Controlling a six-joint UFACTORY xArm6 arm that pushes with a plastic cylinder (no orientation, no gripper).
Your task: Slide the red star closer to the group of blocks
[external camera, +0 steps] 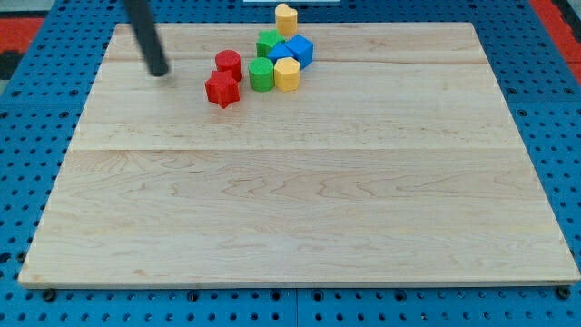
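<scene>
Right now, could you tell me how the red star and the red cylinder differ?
The red star has a pointed, notched outline; the red cylinder is round with a flat circular top. The star lies lower in the view, the cylinder just above it, nearer the green blocks. My tip sits to the view's left of both, touching neither. Both share the same red colour and similar size.

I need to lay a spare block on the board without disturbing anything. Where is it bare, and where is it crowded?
The wooden board is bare across its whole middle and the view's bottom, below the red star block. The view's top right, beyond the blue cube, is bare too. Crowding sits top centre: red cylinder, green cylinder, yellow blocks, and my tip left of them.
</scene>
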